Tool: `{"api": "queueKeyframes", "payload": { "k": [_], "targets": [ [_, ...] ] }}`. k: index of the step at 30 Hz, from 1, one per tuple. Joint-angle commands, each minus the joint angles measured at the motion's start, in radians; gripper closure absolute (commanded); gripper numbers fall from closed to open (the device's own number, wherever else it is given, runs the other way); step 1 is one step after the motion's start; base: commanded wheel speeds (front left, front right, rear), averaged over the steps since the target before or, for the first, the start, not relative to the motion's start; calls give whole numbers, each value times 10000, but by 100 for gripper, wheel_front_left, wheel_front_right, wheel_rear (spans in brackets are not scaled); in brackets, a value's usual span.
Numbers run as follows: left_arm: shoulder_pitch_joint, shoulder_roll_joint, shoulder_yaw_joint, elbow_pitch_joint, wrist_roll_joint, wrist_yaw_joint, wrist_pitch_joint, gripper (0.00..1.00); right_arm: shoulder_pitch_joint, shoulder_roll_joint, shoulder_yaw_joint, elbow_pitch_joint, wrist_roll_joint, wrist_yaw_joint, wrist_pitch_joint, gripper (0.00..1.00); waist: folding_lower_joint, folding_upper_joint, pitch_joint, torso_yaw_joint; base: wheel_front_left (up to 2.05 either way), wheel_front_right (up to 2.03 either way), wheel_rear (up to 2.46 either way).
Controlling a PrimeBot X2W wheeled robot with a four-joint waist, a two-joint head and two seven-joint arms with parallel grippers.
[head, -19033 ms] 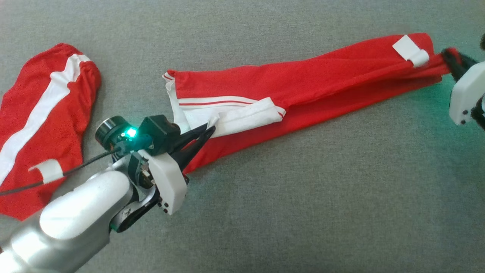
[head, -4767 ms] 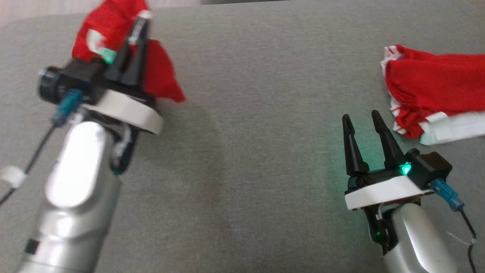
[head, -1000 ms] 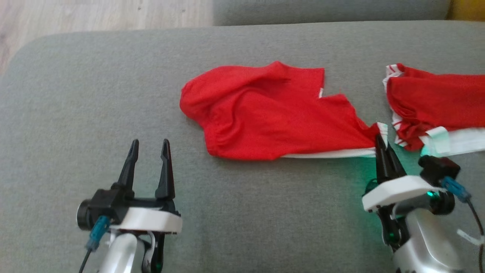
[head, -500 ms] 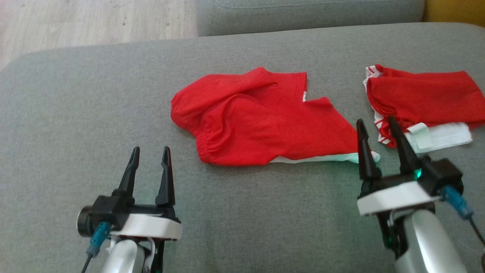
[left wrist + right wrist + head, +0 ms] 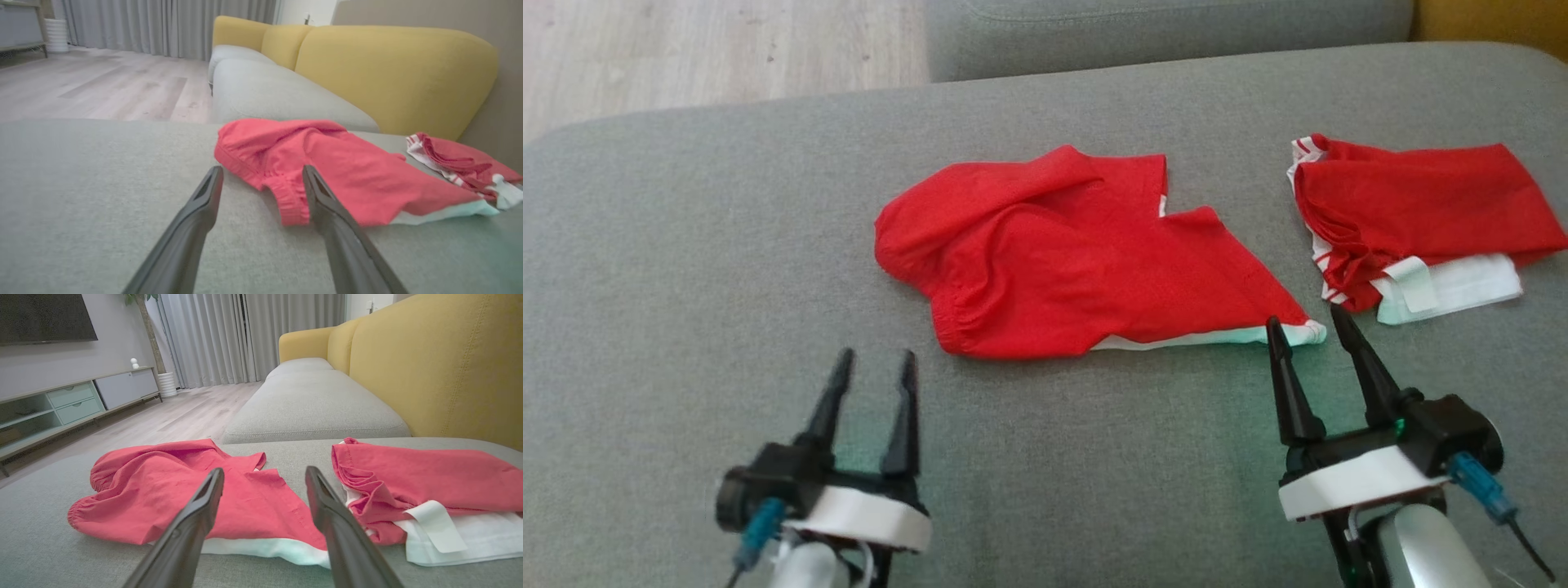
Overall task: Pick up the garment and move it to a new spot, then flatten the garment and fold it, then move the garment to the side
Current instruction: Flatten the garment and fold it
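Setting: a wide grey sofa seat (image 5: 686, 245) carried two red pieces of clothing, and a pale wooden floor (image 5: 711, 49) lay beyond its far edge.
Task item: the garment (image 5: 1078, 253), red with a white edge along its near side, lay rumpled but spread out near the middle of the sofa seat. Its rounded, gathered end pointed left and its narrow white-edged corner pointed right.
Left arm: the left end effector (image 5: 876, 355) was at the lower left with its two dark fingers spread apart and nothing between them. The garment lay just ahead of it and to its right, apart from the fingertips. In the left wrist view the gathered hem showed between the two fingers.
Right arm: the right end effector (image 5: 1304, 317) was at the lower right, fingers likewise parted and empty. Its fingertips sat just beside the garment's white-edged right corner; whether they touched the cloth could not be told. In the right wrist view most of the garment lay to the left of the fingers.
Other clothing: a second red piece (image 5: 1421, 212) lay bunched at the right of the seat, with a white panel on its near side. A strip of bare grey seat separated it from the garment.
Background: a yellow backrest (image 5: 392, 73) rose behind the seat, with grey curtains (image 5: 253, 335) further off.
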Motion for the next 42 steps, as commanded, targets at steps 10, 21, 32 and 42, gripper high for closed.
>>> {"api": "queueKeyframes", "payload": {
  "k": [10,21,32,42],
  "targets": [
    [-1169,486,-823,1815,705,-353,641,0,-557,1,22,-631,35,-9,-136,0,0,-1,532,-229,0,0,0],
    [-2694,668,-1155,3287,951,-395,555,0,-900,1,-15,-771,125,-9,-137,0,0,-1,1197,-589,0,0,0],
    [-3413,644,-1537,3559,771,-500,-10,0,-1063,1,-23,-819,242,-9,-137,0,0,-1,1437,-854,0,0,0],
    [-3200,802,-2046,2843,435,-547,-91,0,-1065,1,-34,-763,262,-9,-137,0,0,-1,1355,-940,0,0,0]
  ]
}}
